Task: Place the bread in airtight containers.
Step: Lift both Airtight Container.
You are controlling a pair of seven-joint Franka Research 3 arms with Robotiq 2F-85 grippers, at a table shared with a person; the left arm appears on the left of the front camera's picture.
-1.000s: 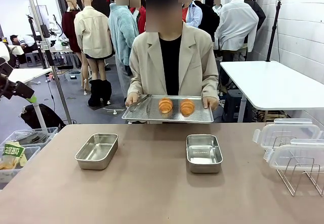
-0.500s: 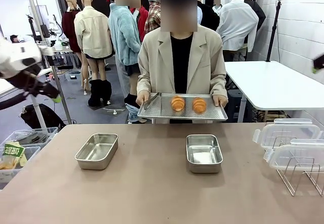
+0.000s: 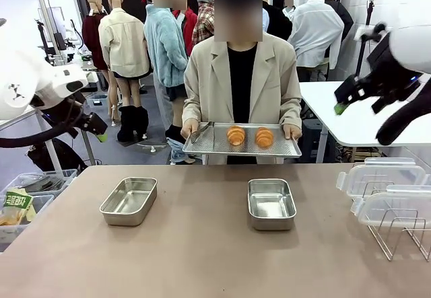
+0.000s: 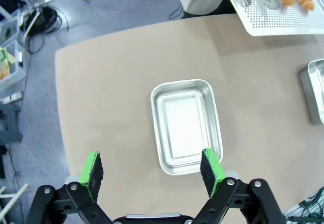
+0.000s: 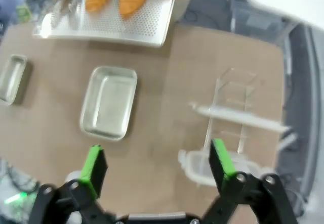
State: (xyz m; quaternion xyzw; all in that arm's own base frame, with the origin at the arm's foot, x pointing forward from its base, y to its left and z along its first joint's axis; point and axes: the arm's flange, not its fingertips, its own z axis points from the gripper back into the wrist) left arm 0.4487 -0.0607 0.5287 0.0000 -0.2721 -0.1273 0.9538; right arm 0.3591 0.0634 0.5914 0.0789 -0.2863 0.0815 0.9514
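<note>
Front view: tan table [image 3: 202,257], person in beige blazer [image 3: 202,83] at its far edge holding a flat perforated steel tray [image 3: 246,151] clear of the tabletop. Wire rack [image 3: 397,237] at right carries 2 clear plastic lids [image 3: 380,177] [image 3: 394,207]. 2 deep rectangular steel containers [image 3: 128,201] [image 3: 271,204] sit on the table, well apart, both empty. High off the table, left gripper [image 4: 151,158] and right gripper [image 5: 157,150] are spread wide, gripping nothing. 2 golden-orange ridged rolls [image 3: 236,136] [image 3: 264,137] lie side by side on the tray, near metal tongs [image 3: 199,133]. Green packet [image 3: 15,204] far left, print too small to read.
</note>
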